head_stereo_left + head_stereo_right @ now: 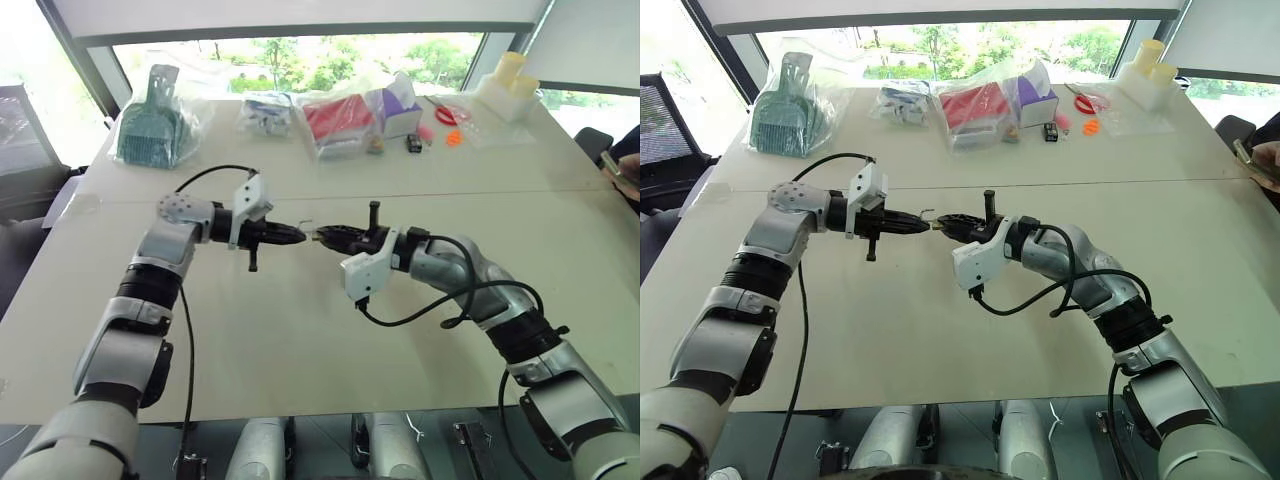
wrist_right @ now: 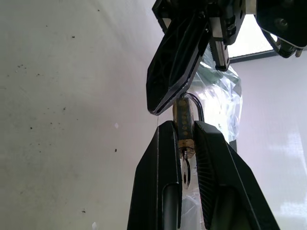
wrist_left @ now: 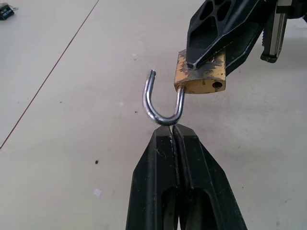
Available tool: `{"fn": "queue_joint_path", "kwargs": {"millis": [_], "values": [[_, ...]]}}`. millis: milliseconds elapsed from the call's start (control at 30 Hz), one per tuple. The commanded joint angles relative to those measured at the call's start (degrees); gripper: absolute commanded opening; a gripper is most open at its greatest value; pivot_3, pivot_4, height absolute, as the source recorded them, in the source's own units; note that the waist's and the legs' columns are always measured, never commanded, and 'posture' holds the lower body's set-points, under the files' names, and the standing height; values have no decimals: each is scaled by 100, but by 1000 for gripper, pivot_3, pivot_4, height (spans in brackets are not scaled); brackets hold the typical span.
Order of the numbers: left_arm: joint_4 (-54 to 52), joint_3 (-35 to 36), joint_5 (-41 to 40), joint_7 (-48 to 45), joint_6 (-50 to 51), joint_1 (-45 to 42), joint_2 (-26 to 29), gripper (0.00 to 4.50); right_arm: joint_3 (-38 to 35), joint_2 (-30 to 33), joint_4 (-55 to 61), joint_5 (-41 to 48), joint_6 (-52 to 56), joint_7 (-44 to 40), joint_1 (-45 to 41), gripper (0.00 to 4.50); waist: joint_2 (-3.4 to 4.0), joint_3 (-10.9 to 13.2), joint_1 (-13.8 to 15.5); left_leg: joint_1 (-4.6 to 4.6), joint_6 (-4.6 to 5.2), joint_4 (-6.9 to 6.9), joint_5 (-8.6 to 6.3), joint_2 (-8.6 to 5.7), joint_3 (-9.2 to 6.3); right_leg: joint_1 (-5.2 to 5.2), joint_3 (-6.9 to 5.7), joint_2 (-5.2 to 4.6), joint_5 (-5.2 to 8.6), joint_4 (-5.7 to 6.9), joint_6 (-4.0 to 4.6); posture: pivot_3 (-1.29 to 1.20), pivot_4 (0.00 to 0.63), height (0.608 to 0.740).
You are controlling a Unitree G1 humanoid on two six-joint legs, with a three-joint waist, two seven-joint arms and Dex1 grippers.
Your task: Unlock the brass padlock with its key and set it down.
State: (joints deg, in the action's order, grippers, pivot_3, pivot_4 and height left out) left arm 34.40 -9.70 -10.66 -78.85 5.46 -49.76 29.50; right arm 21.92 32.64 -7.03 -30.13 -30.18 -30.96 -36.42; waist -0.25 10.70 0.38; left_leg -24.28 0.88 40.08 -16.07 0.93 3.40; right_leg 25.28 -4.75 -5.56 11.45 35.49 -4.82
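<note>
Left wrist view, centre: left gripper (image 3: 173,132) is shut next to the open shackle (image 3: 160,103); right gripper (image 3: 211,60) clamps the padlock (image 3: 200,79). Letting go could drop it.

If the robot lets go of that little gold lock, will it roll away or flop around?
Probably not roll: the brass padlock has a flat, blocky body. It looks stiff metal, so likely heavy for its size. Its silvery shackle hangs open, next to the left gripper, and may swing. The right gripper clamps the body, where smooth brass could slip.
</note>
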Motion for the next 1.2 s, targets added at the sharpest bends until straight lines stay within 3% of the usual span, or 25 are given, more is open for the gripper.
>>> {"fn": "queue_joint_path", "kwargs": {"millis": [33, 400, 700, 800, 900, 1067, 1200], "values": [[-363, 161, 18, -41, -45, 262, 336, 20, -64, 34, -132, 15, -46, 72, 43, 0, 0, 0, -13, 0, 0, 0, 0, 0, 0, 0, 0, 0, 0, 0, 0, 0, 150, 740], [-1513, 118, -34, 360, 183, 1064, 535, 20, 425, -208, -1623, -685, -576, 763, -158, 0, 1, 0, 13, 2, -1, 0, 1, 0, 1, -2, 2, -1, 0, 1, 1, 0, 150, 740], [-1841, 109, -154, 378, 407, 1104, 480, 0, 360, 18, -1232, -368, -601, 303, -44, 4456, 2, -1, -13, 12, -1, -2, 1, 1, 0, -8, 2, 0, 0, 3, 1, 0, 150, 740], [-1693, 11, -63, 299, 265, 969, 416, 0, 27, 386, -391, 769, 209, -856, 290, 4456, 1, -1, 44, 13, -1, -1, 0, 1, -3, -14, 2, -1, 1, 1, 0, 0, 150, 740], [-1486, -22, -17, 243, 177, 849, 362, 0, -362, 607, 475, 2030, 1679, -1932, 643, 4456, 1, -1, 35, 13, 0, 0, 0, 1, -5, -20, 1, -2, 0, -6, 1, 0, 150, 740], [-1414, -30, -5, 132, 42, 863, 405, 0, -931, 922, 1624, 3426, 4123, -2876, 958, 4456, 2, 0, 23, 29, 1, -1, -1, 3, -21, -26, 1, -1, -1, 0, 2, 0, 150, 740], [-1610, 16, -60, 56, 115, 1007, 525, 0, -1314, 1199, 2196, 4155, 5608, -3134, 1027, 4456, 2, 0, 33, 31, 2, -2, -1, 5, -24, -26, 0, -2, 0, 2, 3, 0, 150, 740]]}}
